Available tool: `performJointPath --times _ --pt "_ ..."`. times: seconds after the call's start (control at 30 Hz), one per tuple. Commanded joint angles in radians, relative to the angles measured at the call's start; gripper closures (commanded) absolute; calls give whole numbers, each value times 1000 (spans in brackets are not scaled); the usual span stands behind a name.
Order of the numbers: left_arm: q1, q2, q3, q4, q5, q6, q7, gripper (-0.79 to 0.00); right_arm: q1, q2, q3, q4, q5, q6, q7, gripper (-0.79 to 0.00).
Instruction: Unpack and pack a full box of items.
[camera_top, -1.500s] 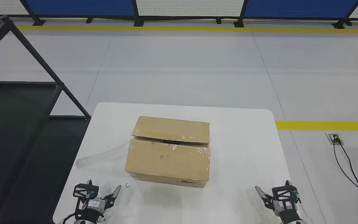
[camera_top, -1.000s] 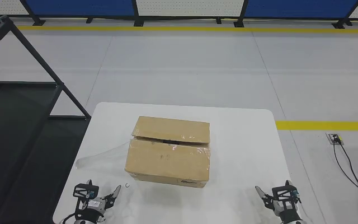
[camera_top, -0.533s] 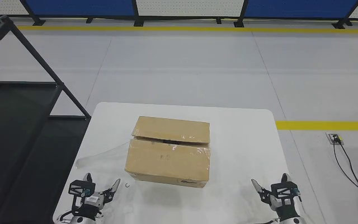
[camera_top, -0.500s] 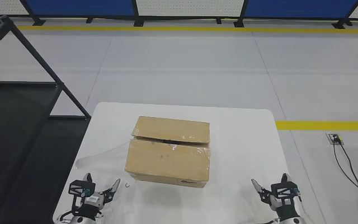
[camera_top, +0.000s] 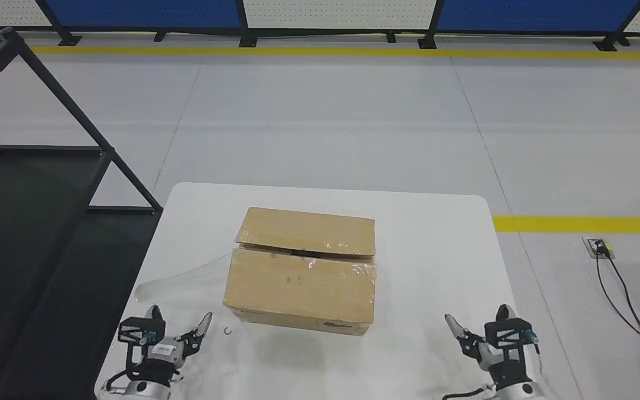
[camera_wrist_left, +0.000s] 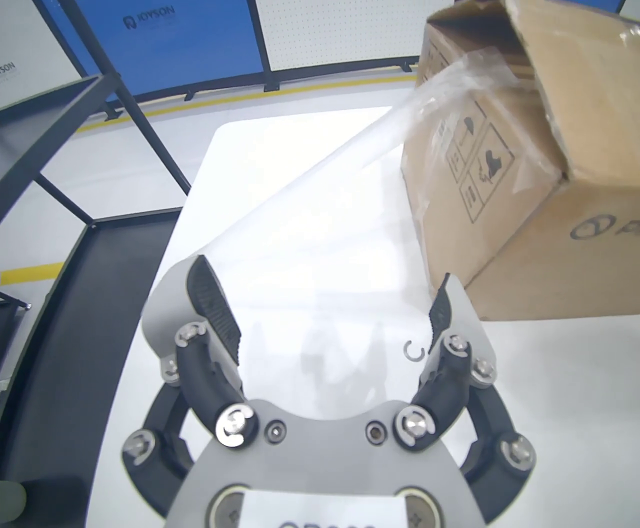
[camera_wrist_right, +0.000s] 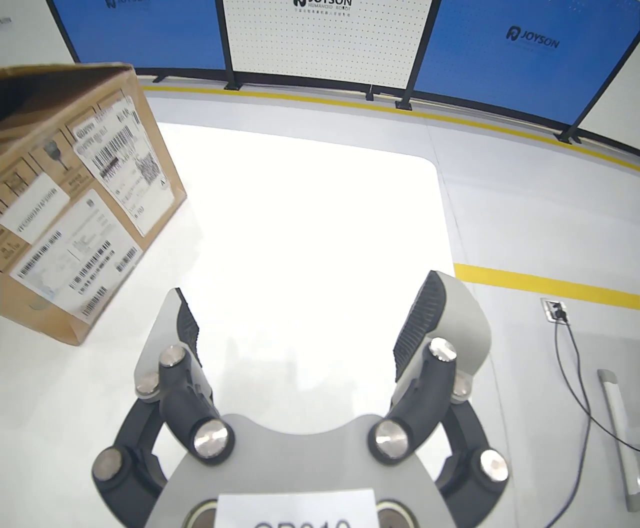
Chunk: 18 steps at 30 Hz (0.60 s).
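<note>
Top view: cardboard box (camera_top: 303, 280), flaps down, is seen at centre of table (camera_top: 430, 250), well apart from every edge. L gripper (camera_top: 180, 322) and R gripper (camera_top: 474, 324) are held wide-spread near front corners.

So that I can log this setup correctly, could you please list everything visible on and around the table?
cardboard box: one, brown, table centre
plastic film: one, clear, trailing from the box onto the table
C-shaped ring: one, dark, on the table by the box's near corner
table: one, white
rack: one, black, beside the table
partition panels: several, blue and white, far back
floor lines: yellow
cables: two, black, on the floor
left gripper: open, near table edge
right gripper: open, near table edge
</note>
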Motion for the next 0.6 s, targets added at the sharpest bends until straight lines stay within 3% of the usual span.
performJointPath --times 0.0,0.57 --pt "-11 -2 -3 1 -23 3 -1 -785 -1 -2 -6 -21 25 -18 -6 -785" --pt "-48 -7 2 4 -34 0 7 -785 -2 -8 -11 -52 81 -27 -24 -785"
